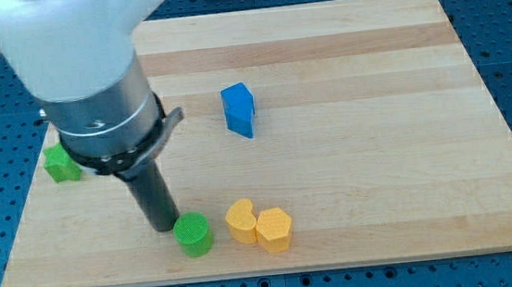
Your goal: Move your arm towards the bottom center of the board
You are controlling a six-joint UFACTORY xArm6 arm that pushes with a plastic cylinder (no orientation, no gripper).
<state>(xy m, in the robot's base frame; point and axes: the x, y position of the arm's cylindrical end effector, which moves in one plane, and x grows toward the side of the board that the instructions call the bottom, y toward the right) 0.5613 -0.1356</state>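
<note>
A pale wooden desk [349, 145] sits on blue perforated plate. The tool is a bare rod with nothing to open or close. Its tip [164, 227] seems to touch the green cylinder [193, 235] at the view's bottom left. The bottom center lies just right, where the yellow heart block [240, 221] and yellow hexagon [274, 230] sit; I'd slide slowly, skirting them.

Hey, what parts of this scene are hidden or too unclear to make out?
- Green block at the view's left: partly covered by the arm, so its shape is unclear.
- My tip: its very end, beside the green cylinder, sits in shadow, so contact cannot be told.
- Arm's upper part: cut off by the view's top and blurred.
</note>
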